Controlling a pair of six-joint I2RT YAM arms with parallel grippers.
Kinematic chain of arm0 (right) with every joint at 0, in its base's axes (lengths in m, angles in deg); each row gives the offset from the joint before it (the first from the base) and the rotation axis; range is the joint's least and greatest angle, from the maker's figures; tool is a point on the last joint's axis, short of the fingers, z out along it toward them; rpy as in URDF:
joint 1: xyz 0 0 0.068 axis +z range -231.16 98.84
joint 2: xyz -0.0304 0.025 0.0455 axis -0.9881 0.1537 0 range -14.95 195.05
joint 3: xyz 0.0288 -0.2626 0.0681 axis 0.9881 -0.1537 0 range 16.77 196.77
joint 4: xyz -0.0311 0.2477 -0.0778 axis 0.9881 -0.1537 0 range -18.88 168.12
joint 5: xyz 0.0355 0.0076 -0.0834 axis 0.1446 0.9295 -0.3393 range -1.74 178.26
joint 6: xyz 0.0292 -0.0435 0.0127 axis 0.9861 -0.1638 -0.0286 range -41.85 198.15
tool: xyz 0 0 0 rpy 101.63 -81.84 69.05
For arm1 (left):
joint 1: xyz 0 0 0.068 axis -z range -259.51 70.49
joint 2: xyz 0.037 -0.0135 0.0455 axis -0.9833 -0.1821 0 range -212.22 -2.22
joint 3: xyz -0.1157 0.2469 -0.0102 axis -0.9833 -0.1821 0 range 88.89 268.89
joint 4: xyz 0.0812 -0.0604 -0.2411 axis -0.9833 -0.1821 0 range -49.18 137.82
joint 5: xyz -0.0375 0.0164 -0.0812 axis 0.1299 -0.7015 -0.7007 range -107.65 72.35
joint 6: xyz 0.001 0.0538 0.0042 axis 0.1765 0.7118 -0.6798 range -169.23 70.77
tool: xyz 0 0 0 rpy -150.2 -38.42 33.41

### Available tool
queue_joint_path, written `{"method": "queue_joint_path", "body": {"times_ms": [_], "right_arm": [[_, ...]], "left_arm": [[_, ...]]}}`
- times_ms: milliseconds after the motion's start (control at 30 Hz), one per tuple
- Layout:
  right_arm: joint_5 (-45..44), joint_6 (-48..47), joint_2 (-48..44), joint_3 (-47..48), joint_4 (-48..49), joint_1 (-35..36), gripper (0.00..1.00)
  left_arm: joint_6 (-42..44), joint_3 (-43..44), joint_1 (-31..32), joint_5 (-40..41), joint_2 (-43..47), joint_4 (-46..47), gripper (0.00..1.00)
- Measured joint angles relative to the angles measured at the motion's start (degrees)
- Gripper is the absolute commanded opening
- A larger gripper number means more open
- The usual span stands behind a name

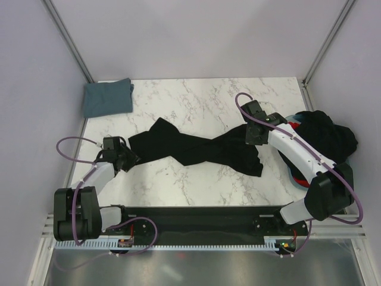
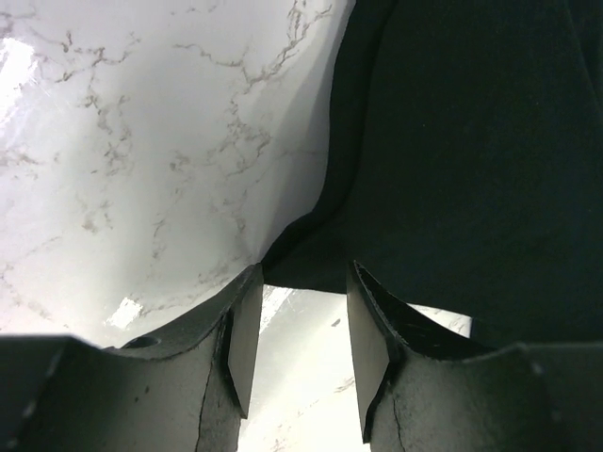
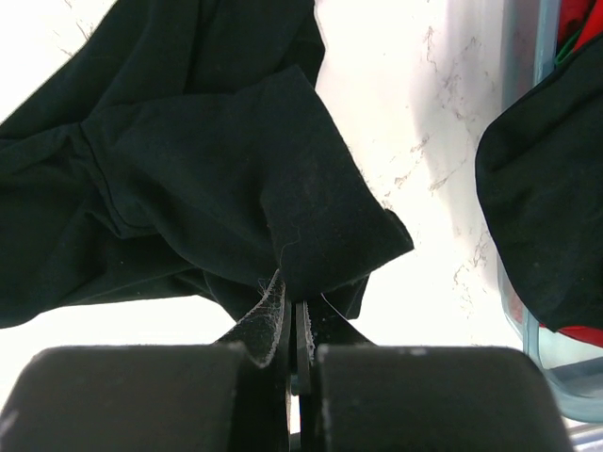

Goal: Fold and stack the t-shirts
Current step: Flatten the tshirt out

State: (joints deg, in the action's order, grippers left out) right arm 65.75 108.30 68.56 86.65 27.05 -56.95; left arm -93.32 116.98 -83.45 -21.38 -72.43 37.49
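Across the surface (image 1: 196, 107), black shirt (image 1: 196, 149) lies twisted, unfolded. Right fingers (image 3: 271, 330) clamp its edge; left fingers (image 2: 247, 325) apart at its other end, gripping nothing. Grey shirt (image 1: 107, 98) folded, far-left corner; more shirts (image 1: 327, 137) in tub (image 3: 565, 381). Estimate: one done, rest left.

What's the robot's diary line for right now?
black t-shirt: twisted, unfolded on table | left gripper: open at its left end | right gripper: shut on its right end

left gripper (image 2: 303, 282): fingers stood apart | black t-shirt (image 2: 452, 160): edge lay right at the tips | table (image 2: 141, 141): was white marble — shiny
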Motion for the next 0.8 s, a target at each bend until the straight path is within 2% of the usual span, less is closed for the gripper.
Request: {"method": "queue_joint_path", "body": {"times_ms": [167,333,533,667,800], "right_arm": [[0.0,0.0,0.0,-0.66,0.24,-0.07,0.0],[0.0,0.0,0.0,-1.11,0.46,-0.11,0.0],[0.02,0.0,0.0,-1.11,0.5,-0.22,0.0],[0.09,0.0,-0.11,-1.11,0.39,-0.33,0.0],[0.31,0.02,-0.46,0.44,-1.22,-0.37,0.0]], "left_arm": [[-0.02,-0.11,1.75,0.79,-1.9,2.51,0.45],[-0.7,0.04,2.21,0.63,-4.98,6.99,0.22],[-0.83,0.09,2.86,0.35,-5.68,8.04,0.1],[-0.83,1.51,3.08,0.13,-1.16,2.64,0.05],[-0.63,8.63,3.08,0.2,8.35,-4.79,0.03]]}}
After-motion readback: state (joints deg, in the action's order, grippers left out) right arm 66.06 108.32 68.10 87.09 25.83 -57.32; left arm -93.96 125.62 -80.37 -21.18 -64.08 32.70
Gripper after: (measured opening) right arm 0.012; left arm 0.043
